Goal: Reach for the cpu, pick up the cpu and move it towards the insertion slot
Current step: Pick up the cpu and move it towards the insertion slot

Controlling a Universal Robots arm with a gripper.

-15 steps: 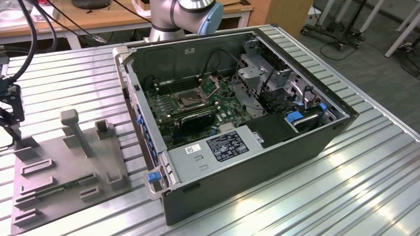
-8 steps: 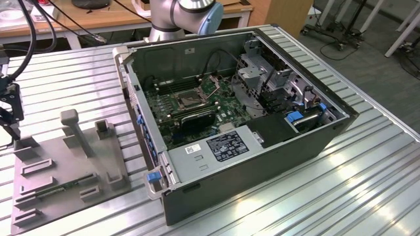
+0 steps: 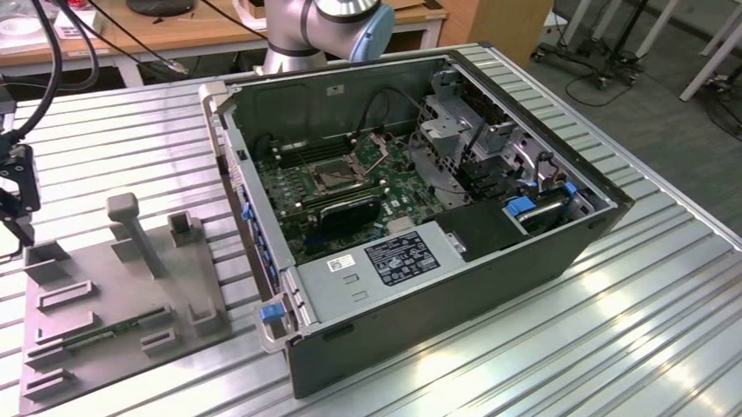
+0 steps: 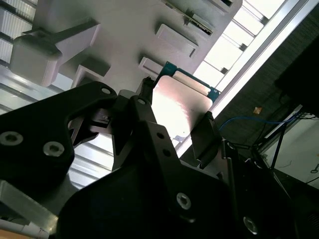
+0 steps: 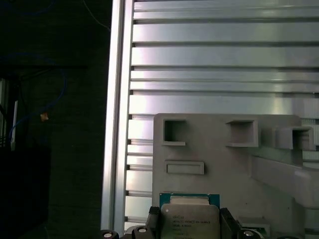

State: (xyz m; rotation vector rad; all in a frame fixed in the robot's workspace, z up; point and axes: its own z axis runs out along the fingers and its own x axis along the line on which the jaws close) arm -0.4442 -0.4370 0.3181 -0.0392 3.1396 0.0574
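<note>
In both wrist views the cpu (image 4: 182, 102) (image 5: 188, 216), a pale silvery square chip on a green edge, sits between my gripper's (image 4: 174, 113) (image 5: 188, 224) two dark fingers (image 4: 143, 97), which press on its opposite sides. It hangs over the grey tray (image 5: 219, 149). In the exterior view my gripper (image 3: 14, 228) is at the far left, above the tray's (image 3: 116, 304) far corner. The insertion slot (image 3: 328, 178), a silver-framed square socket with a dark centre, lies on the green board inside the open computer case, well to the exterior view's right of my gripper.
The black computer case (image 3: 440, 278) lies open on the ribbed metal table (image 3: 649, 313). The tray carries upright grey posts (image 3: 128, 230) and a green memory stick (image 3: 110, 333). Cables (image 3: 52, 61) hang above my gripper. A wooden desk (image 3: 174, 30) stands behind the table.
</note>
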